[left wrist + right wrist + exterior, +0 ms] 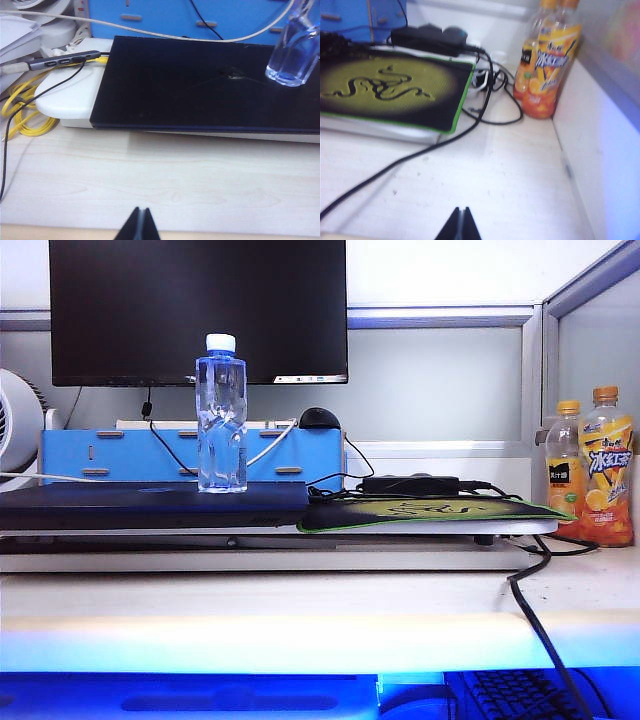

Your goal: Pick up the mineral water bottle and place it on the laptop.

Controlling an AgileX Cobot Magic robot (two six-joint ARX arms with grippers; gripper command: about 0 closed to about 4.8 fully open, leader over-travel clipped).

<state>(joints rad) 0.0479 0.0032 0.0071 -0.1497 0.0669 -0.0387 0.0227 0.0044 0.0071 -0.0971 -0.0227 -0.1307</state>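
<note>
The mineral water bottle, clear and blue-tinted with a white cap, stands upright on the dark laptop at the left of the raised shelf. In the left wrist view the bottle's base rests on the far right part of the laptop lid. My left gripper is shut and empty, low over the pale desk well in front of the laptop. My right gripper is also shut and empty, above bare desk in front of the mouse mat. Neither gripper shows in the exterior view.
A green-edged mouse mat with a black power brick lies right of the laptop. Two orange drink bottles stand at the far right by the partition. A black cable crosses the desk. A monitor and blue organiser are behind. Yellow cable coils at the left.
</note>
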